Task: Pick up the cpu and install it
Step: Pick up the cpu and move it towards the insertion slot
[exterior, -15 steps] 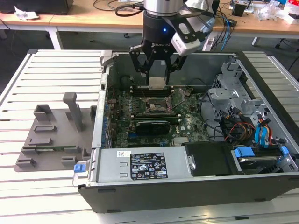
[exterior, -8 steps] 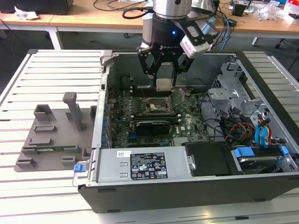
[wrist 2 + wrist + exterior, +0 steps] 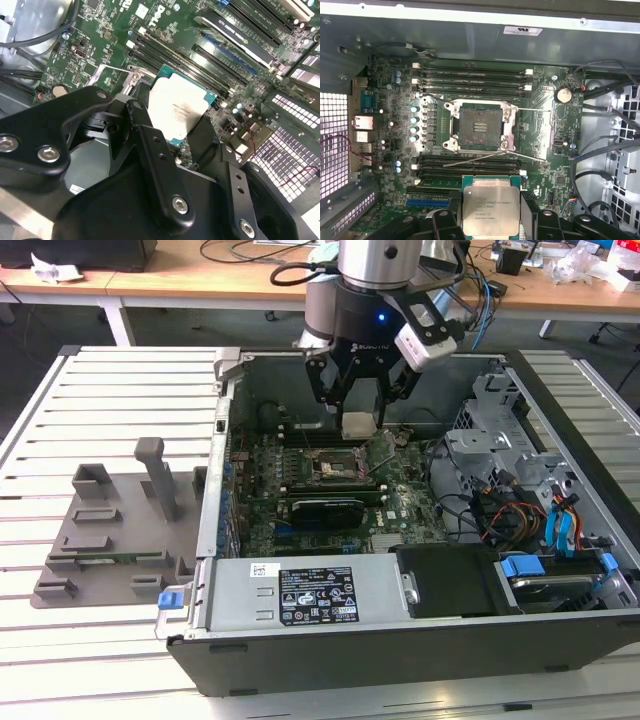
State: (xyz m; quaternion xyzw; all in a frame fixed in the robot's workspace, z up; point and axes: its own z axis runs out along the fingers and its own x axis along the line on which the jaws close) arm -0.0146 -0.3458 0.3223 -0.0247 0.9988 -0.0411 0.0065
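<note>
Exterior view, from the lower edge of the frame upward: open computer case (image 3: 420, 640) lying on a slatted table (image 3: 110, 390), with a grey fixture plate (image 3: 110, 530) beside it at the exterior view's left. A labelled power supply cover (image 3: 300, 595) runs along the case's near wall. Behind it lies the motherboard (image 3: 400, 510), with the socket (image 3: 335, 468) near the frame's centre. Above the socket, in the upper centre of the frame, hangs the gripper (image 3: 360, 405), its fingers closed on the edges of the cpu (image 3: 357, 424). A wooden desk (image 3: 200, 270) crosses the top edge.

In both wrist views the cpu shows its pale metal top and is pinched between the black fingers (image 3: 150, 145), held flat and clear of the board. In the first wrist view the socket's dark contact field is uncovered, and thin wire levers (image 3: 490, 156) lie loose across the memory slots (image 3: 470, 167) beside it. The chip sits to one side of the socket, not over it.

Step in hand, by judgement: pick-up is done; the carry to the socket is under way and installation is not yet begun. Seating calls for squaring the chip over the frame, matching its corner orientation, and a level, gentle descent, since a tilted placement could bend contacts.
</note>
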